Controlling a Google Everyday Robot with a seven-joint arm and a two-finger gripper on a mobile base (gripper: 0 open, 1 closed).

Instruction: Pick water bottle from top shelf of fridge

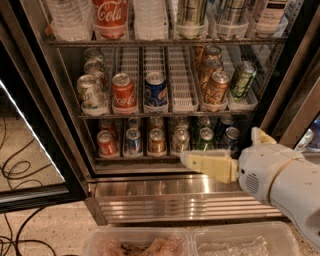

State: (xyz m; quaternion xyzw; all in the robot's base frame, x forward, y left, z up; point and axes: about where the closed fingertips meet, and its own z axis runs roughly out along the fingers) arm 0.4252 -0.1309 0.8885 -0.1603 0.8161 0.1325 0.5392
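Observation:
The fridge (175, 200) stands open in front of me. Its top shelf (165, 43) runs along the top of the view, with white cups at its front. Two clear ribbed water bottles stand on it, one at the left (67, 17) and one in the middle (150, 17). Their caps and labels are cut off by the frame. A red Coca-Cola bottle (110, 15) stands between them. My gripper (210, 165) is at the lower right, in front of the bottom can shelf. It points left, far below the top shelf, and holds nothing.
Cans fill white lanes on the middle (124, 90) and lower (150, 140) racks. Tall cans (192, 15) stand at the top right. The glass door (30, 150) hangs open at the left, with cables (15, 170) on the floor. Clear plastic trays (200, 242) lie at the bottom edge.

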